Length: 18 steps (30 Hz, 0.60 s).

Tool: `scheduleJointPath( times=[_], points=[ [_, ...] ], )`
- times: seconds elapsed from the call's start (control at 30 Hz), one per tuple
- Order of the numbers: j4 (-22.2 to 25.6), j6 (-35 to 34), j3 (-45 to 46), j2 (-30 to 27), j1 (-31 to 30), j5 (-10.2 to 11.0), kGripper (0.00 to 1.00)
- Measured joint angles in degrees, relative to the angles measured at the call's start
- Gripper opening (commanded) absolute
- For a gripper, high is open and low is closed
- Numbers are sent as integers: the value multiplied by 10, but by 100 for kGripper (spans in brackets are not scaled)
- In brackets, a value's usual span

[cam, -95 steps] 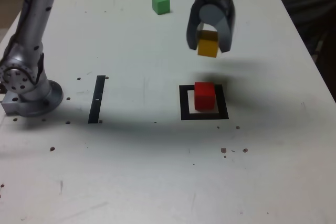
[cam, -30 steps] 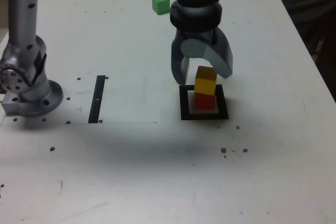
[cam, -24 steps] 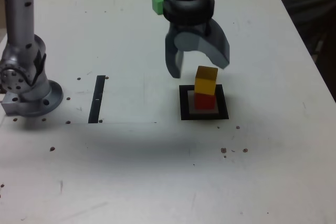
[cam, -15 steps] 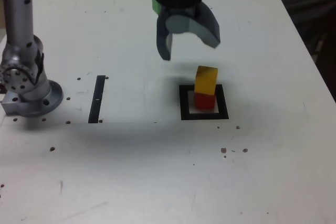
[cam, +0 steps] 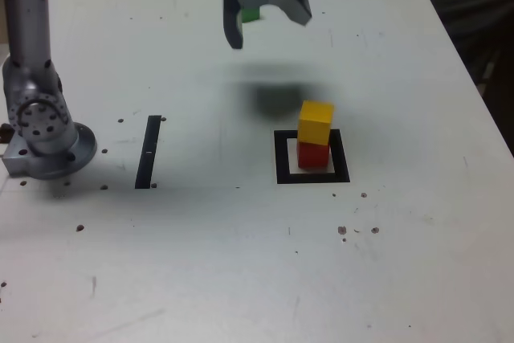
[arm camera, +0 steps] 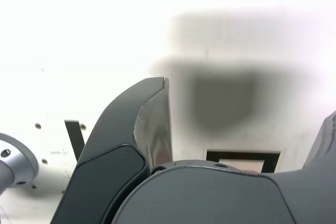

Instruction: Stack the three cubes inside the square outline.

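Note:
The yellow cube rests on the red cube inside the square outline, the yellow one turned slightly off square. Only a sliver of the green cube shows, at the far side of the table behind my gripper. My gripper hangs open and empty above the table, up and to the exterior view's left of the stack, still well short of the green cube. In the wrist view one dark finger fills the foreground, a piece of the square outline shows past it, and the cubes are hidden.
A narrow black strip lies on the white table to the exterior view's left of the outline. The arm's metal base stands at the table's left edge. A dark shape sits beyond the right edge.
My gripper opened fully, let go of the yellow cube on the red one, then rose and moved away toward the far side, toward the green cube.

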Motion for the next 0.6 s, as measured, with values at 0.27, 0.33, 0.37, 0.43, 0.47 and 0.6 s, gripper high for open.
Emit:
scheduleJointPath(
  times=[0.27,0.33,0.37,0.43,0.47,0.6],
  points=[
    [7,34,-29,15,76,9,100],
    [10,42,-37,18,91,11,100],
    [12,45,-42,20,99,13,100],
    [17,54,-55,27,118,16,100],
    [20,59,-62,32,127,17,100],
    [29,77,-88,54,155,18,100]
  ],
)
